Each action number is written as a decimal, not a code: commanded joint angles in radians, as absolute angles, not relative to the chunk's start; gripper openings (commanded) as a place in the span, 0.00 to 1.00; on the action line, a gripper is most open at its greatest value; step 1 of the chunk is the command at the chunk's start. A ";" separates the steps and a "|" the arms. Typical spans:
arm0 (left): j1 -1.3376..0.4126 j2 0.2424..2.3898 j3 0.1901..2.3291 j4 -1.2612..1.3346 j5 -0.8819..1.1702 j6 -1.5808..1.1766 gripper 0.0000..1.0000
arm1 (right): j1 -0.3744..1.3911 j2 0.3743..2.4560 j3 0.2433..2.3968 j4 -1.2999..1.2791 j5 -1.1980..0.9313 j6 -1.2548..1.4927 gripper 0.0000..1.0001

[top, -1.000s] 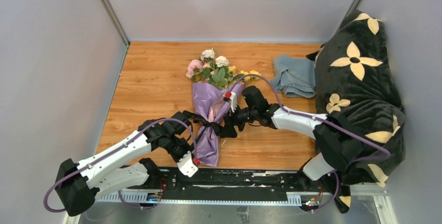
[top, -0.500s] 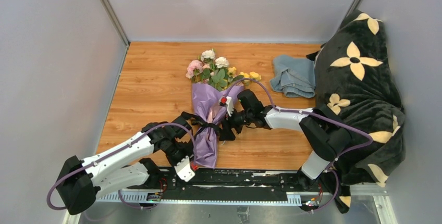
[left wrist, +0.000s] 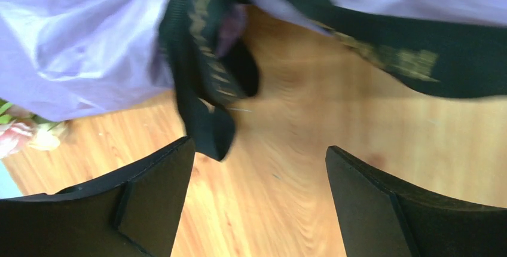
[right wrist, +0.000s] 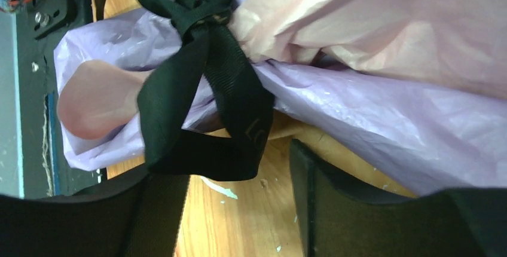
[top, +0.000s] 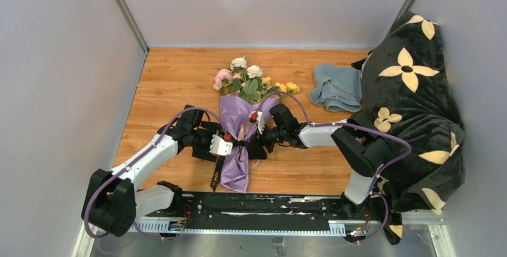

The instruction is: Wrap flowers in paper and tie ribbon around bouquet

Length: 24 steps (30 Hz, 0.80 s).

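The bouquet lies mid-table: pink, white and yellow flowers [top: 245, 79] at the far end, their stems in a cone of purple paper [top: 235, 167]. The black ribbon [top: 240, 146] is knotted round the cone's waist, and one tail [top: 215, 173] trails toward the near edge. My left gripper [top: 229, 145] stands open against the cone's left side, its fingers [left wrist: 156, 200] empty, with a ribbon loop [left wrist: 203, 104] just ahead. My right gripper [top: 260, 143] is open at the cone's right side. The knot [right wrist: 206, 24] and a loop [right wrist: 200, 137] hang just past its fingertips [right wrist: 332, 200].
A grey-blue folded cloth [top: 338, 86] lies at the far right. A black blanket with yellow flowers [top: 412, 101] bulks along the right edge. The dark mounting rail [top: 257, 206] runs along the near edge. Grey walls close in the left and far sides.
My left gripper opened and let go of the ribbon, and the arm swung away from the near edge up to the cone's waist. The right gripper sank a little lower.
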<state>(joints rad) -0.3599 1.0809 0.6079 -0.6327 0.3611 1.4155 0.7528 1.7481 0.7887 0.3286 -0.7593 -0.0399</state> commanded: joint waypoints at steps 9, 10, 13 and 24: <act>-0.353 1.220 0.515 -0.205 0.318 1.499 0.83 | 0.767 1.747 0.761 0.374 -0.760 -0.076 0.11; -0.352 1.229 0.496 -0.193 0.313 1.532 0.78 | 0.767 1.742 0.762 0.362 -0.761 -0.081 0.07; -0.351 1.246 0.455 -0.169 0.293 1.641 0.44 | 0.767 1.725 0.771 0.305 -0.753 -0.100 0.00; -0.192 1.243 0.475 -0.094 0.335 1.554 0.00 | 0.768 1.636 0.711 0.020 -0.662 -0.114 0.00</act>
